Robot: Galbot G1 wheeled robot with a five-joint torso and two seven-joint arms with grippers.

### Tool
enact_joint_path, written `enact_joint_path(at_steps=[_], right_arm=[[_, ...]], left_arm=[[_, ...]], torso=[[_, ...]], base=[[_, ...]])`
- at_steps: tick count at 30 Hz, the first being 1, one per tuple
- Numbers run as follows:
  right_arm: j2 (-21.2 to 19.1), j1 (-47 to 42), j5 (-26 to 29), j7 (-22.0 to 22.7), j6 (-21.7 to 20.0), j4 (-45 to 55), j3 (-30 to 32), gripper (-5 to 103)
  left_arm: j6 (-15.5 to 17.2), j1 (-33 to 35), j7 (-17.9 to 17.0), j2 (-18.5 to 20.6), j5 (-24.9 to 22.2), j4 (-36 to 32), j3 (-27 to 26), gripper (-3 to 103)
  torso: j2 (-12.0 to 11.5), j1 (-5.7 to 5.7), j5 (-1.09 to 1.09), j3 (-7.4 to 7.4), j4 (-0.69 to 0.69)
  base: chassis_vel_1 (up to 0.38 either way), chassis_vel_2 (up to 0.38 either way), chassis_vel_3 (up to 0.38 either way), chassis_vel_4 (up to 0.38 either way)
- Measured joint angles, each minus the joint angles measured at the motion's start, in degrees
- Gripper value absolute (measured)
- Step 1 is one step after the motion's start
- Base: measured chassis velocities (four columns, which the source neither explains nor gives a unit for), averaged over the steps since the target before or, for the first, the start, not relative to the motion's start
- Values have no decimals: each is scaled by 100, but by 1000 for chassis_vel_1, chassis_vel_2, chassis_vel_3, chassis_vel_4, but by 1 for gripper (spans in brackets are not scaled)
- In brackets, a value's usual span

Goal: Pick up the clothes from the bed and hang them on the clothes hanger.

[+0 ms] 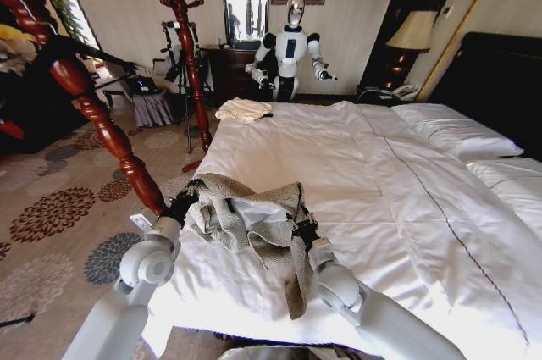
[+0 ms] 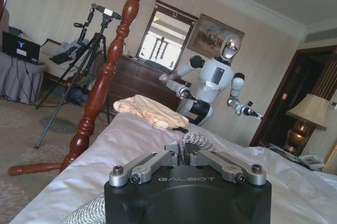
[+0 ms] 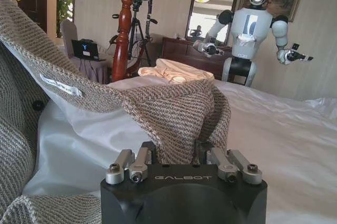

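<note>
Right now the left gripper clenches and the right gripper is closing on the jacket over the near corner of the bed. The left gripper pinches one upper end of the garment, and in its wrist view a twisted tuft of flecked knit stands up between the closed fingers. The right gripper is closing on the other upper end; in its wrist view the knit hem drops straight between the still open fingers, with the white lining and a small sewn label spread out beyond it.

Held this way, the jacket's long axis runs across from the left gripper to the right gripper, roughly parallel to the near edge of the mattress. Its middle sags between them onto the white duvet, showing a patch of lining, and one long strip of knit hangs below the right gripper, pointing down along that arm.

Beside the left gripper, just off the bed's edge, leans a reddish-brown turned wooden pole; a second such pole with pegs stands farther out beyond the jacket. Well past both grippers, at the far end of the bed, lies a small cream folded cloth. Behind it stands another white robot, and pillows lie far off to the right gripper's outer side.
</note>
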Motion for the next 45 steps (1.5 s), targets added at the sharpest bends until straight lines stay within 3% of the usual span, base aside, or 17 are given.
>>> enact_joint_path(at_steps=[5,11,13,16,17,21,32,40,42,44,45], right_arm=[[8,19,256,-115,128,-59,230,22],[-63,161,878,-314,286,66,447,7],[-244,231,1704,-683,376,453,512,2],[-551,433,2752,-941,439,957,516,2],[-551,433,2752,-941,439,957,516,2],[-1038,927,3759,-876,442,1387,552,2],[-1762,2040,4741,-871,557,1826,774,2],[-1773,3067,5099,-713,478,1919,702,2],[-1699,3162,5100,-684,449,1858,694,2],[-1673,3178,5089,-678,441,1828,694,2],[-1654,3196,5059,-669,428,1790,701,2]], left_arm=[[0,53,-18,-19,-4,-85,-14,6],[-1,122,-29,-7,-10,-172,-45,7],[-9,160,-12,16,-17,-250,-62,7],[-55,167,76,74,-76,-398,-87,7],[-55,167,76,74,-76,-398,-87,7],[-278,119,362,209,-88,-546,-158,3],[-517,-30,723,460,-76,-720,-366,0],[-594,161,878,490,193,-880,-508,-3],[-599,254,881,490,232,-985,-601,6],[-602,294,881,513,242,-1043,-662,6],[-611,341,882,583,244,-1132,-793,16]], torso=[[0,0,0,0,0],[0,0,1,0,0],[0,0,0,0,0],[0,0,0,0,1],[0,0,0,0,1],[0,0,0,0,1],[0,0,0,0,-1],[0,0,-1,0,0],[0,0,-1,0,1],[0,0,-1,0,1],[0,0,0,0,0]], base=[[0,0,0,0],[0,0,0,0],[0,0,0,0],[0,0,0,0],[0,0,0,0],[0,0,0,0],[0,0,0,0],[0,0,0,0],[0,0,0,0],[0,0,0,0],[0,0,0,0]])
